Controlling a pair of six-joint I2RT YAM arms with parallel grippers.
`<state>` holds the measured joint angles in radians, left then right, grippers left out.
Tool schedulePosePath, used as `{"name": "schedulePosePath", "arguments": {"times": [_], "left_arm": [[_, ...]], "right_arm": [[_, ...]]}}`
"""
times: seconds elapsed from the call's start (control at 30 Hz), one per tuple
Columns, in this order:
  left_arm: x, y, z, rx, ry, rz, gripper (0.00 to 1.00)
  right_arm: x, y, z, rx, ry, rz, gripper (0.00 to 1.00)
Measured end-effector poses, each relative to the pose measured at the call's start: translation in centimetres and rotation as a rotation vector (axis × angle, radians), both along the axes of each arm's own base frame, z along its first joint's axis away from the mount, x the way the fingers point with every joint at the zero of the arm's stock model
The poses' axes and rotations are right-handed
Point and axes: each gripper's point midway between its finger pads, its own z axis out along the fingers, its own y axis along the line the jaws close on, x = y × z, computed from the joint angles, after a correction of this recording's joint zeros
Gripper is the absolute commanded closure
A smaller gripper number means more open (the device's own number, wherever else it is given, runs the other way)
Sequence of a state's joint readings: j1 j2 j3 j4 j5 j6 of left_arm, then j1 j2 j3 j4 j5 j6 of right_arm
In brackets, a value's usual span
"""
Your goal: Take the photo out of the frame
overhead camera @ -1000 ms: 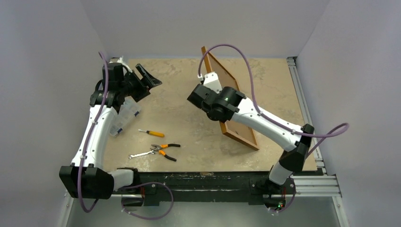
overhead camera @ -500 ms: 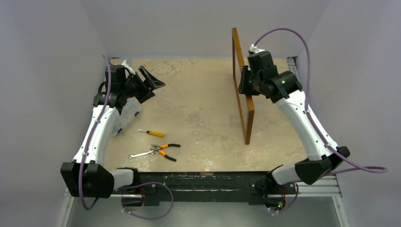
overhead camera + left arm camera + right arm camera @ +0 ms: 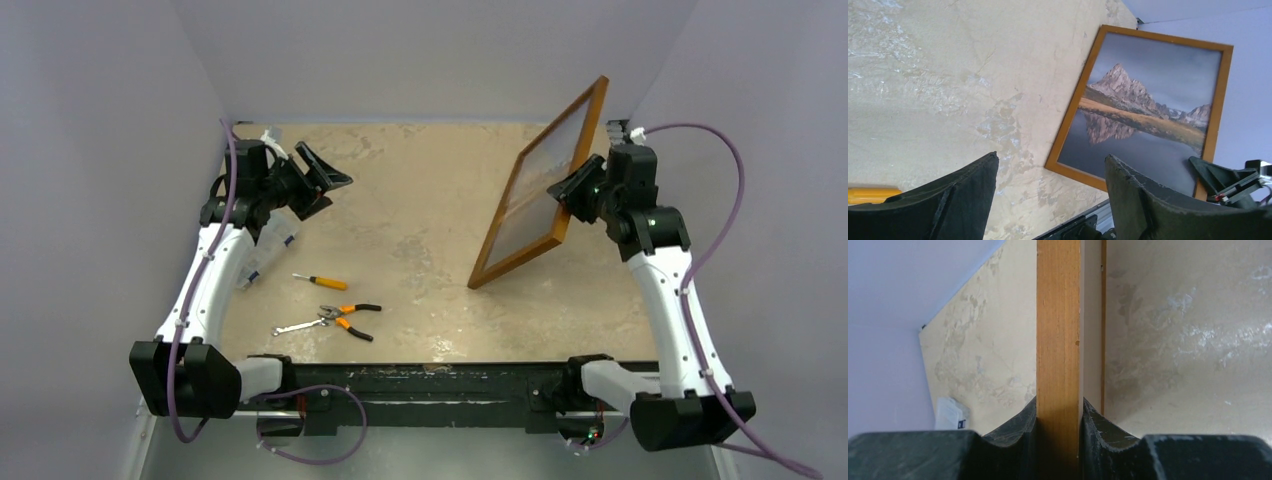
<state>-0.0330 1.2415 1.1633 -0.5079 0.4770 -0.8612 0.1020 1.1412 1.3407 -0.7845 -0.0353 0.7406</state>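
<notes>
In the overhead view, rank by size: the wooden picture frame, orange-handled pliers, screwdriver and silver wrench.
Orange-brown wooden picture frame, by far largest.
Then orange-handled pliers.
Orange-handled screwdriver and silver wrench look alike in length; too close to rank.

My left arm (image 3: 205, 275) stretches forward along the left side, and I have the left pincer (image 3: 330, 188) lifted at its far end, fingers spread wide with nothing between them. My right arm (image 3: 672, 300) rises steeply along the right side, wrist turned inward. The right pincer (image 3: 568, 192) is clamped on the frame (image 3: 515, 262), one finger on each face.
</notes>
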Motion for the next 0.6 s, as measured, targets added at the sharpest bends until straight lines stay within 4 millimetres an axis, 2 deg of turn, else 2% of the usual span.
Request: {"name": "schedulePosePath", "arguments": {"times": [0.07,0.13,0.33,0.4,0.6], "left_arm": [[0.0,-0.1,0.1,-0.01,0.0,-0.001,0.25],[0.1,-0.2,0.2,-0.02,-0.004,-0.004,0.26],[-0.1,-0.6,0.0,-0.048,0.013,-0.011,0.26],[-0.1,-0.8,-0.1,-0.059,0.014,-0.016,0.26],[-0.4,-1.6,-0.3,-0.066,0.022,-0.039,0.26]], "right_arm": [[-1.1,-0.5,-0.6,0.022,-0.018,-0.046,1.0],[-3.2,-1.2,-1.8,0.043,-0.031,-0.102,1.0],[-10.3,-3.1,-8.4,0.123,-0.064,-0.253,1.0],[-11.7,-3.3,-9.8,0.16,-0.087,-0.281,1.0],[-14.4,-4.0,-11.9,0.228,-0.161,-0.342,1.0]]}}
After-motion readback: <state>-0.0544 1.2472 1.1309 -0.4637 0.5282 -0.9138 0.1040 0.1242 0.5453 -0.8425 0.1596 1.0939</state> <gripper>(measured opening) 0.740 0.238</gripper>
